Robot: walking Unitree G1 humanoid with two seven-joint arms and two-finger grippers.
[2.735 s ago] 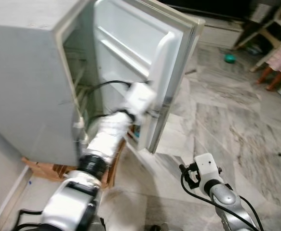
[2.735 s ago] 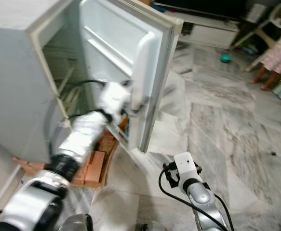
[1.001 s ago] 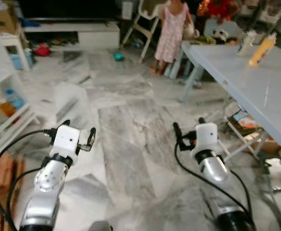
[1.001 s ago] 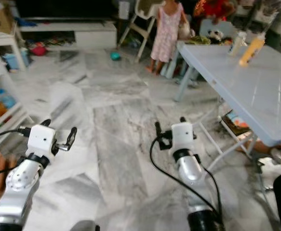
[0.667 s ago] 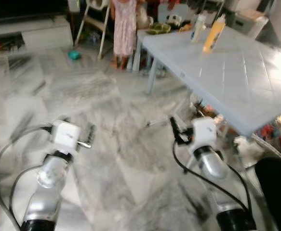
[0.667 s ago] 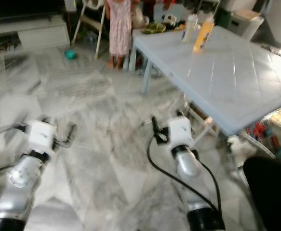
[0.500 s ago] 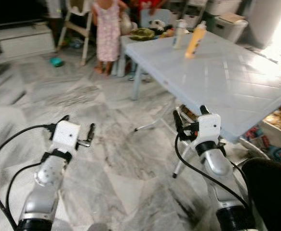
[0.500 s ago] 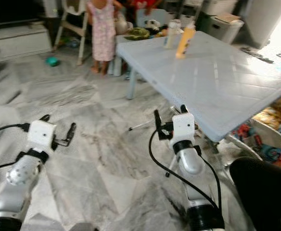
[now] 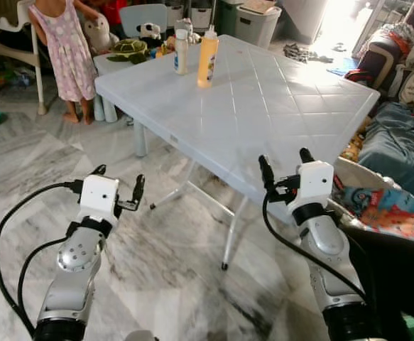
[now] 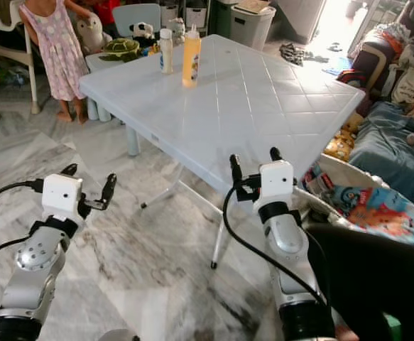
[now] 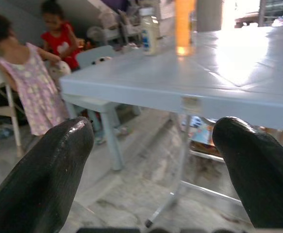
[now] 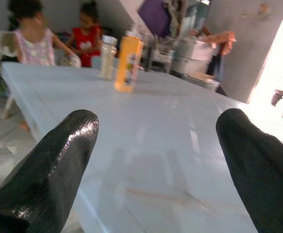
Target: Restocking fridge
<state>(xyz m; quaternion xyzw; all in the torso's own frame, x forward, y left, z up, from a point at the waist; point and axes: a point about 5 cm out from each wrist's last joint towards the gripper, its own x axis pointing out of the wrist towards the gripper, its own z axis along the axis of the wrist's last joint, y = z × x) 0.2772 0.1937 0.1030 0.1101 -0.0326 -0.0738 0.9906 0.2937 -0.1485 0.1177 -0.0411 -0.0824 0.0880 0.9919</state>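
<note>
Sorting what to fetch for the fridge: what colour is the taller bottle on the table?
Orange: the taller bottle shows best in the left eye view.

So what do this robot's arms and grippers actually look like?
Both arms are silver metal tubes with rounded joints. Each ends in a white boxy wrist block carrying two long black fingers, the left gripper and the right gripper. Loose black cables loop along each arm to the wrist.

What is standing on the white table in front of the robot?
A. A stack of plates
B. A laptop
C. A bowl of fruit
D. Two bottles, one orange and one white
D: an orange bottle and a smaller white bottle stand side by side near the far corner of the white table.
</note>
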